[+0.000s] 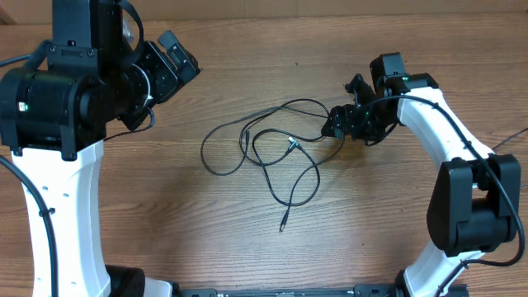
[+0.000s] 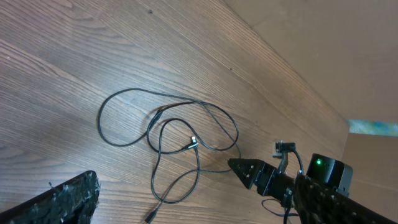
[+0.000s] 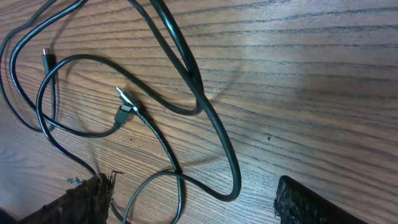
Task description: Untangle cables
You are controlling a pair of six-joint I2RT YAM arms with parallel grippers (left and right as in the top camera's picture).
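The thin black cables (image 1: 264,153) lie in overlapping loops on the middle of the wooden table. One small plug end (image 1: 283,223) points to the front and a silver-tipped plug (image 1: 293,144) sits inside the loops. My right gripper (image 1: 337,125) is low at the right end of the tangle. In the right wrist view it (image 3: 199,208) is open, with a bend of cable (image 3: 231,180) lying between its fingers on the table. My left gripper (image 1: 177,58) is raised at the back left, open and empty, well away from the cables (image 2: 161,124).
The wooden table (image 1: 371,223) fills the view. The left arm's bulky body (image 1: 58,91) stands over the left side, and the right arm (image 1: 462,165) curves along the right side. The right gripper's tip (image 2: 245,169) shows in the left wrist view.
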